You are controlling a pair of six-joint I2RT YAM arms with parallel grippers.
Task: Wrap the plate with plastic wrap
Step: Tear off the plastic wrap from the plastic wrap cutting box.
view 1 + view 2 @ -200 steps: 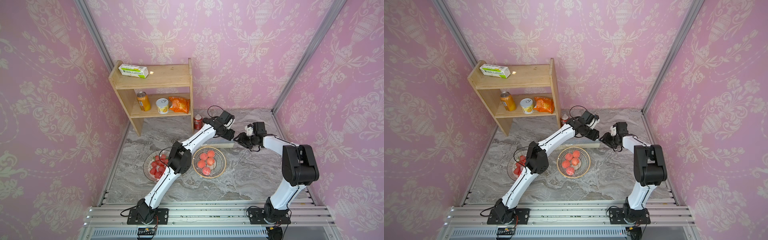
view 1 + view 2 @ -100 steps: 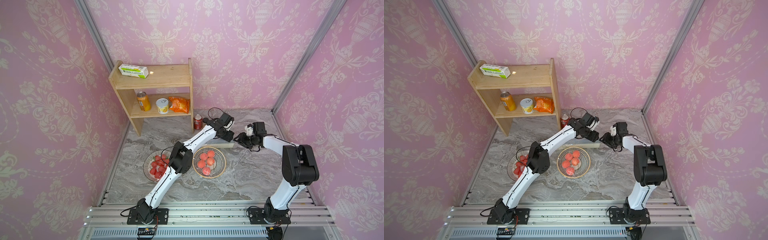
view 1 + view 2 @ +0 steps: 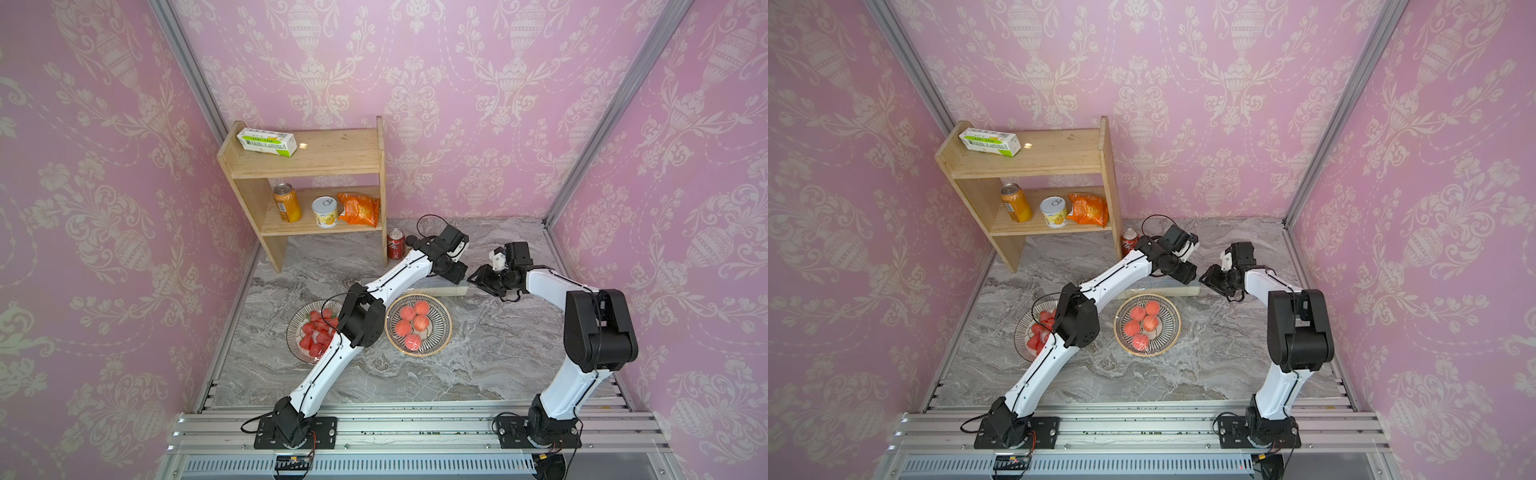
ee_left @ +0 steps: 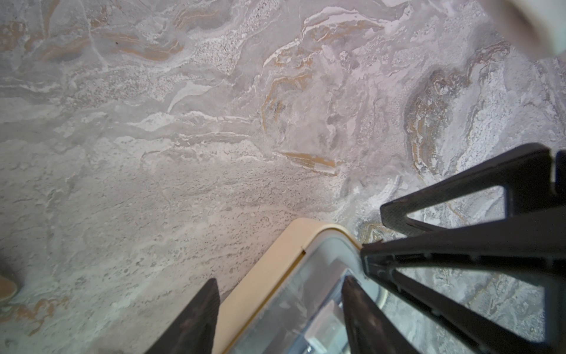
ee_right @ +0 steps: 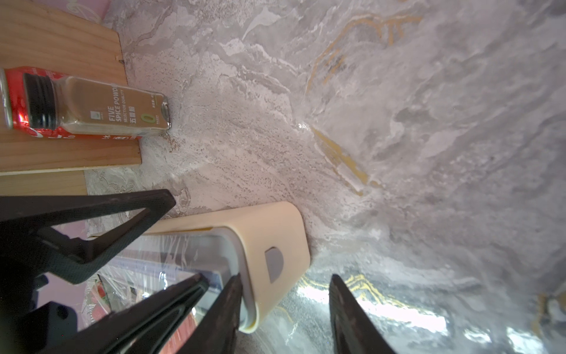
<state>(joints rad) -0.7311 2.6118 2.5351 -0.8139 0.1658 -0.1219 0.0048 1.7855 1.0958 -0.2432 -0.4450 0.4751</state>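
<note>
L gripper (image 4: 278, 280): jaws apart, over wrap box (image 5: 269, 226) | R gripper (image 5: 284, 275): ditto (L arm (image 3: 399, 270) overhangs plate (image 3: 293, 332))

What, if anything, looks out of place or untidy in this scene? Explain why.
The plastic wrap lies loose and crinkled over the grey top of the cream box rather than flat. The green-and-white carton sits skewed on the shelf top.
</note>
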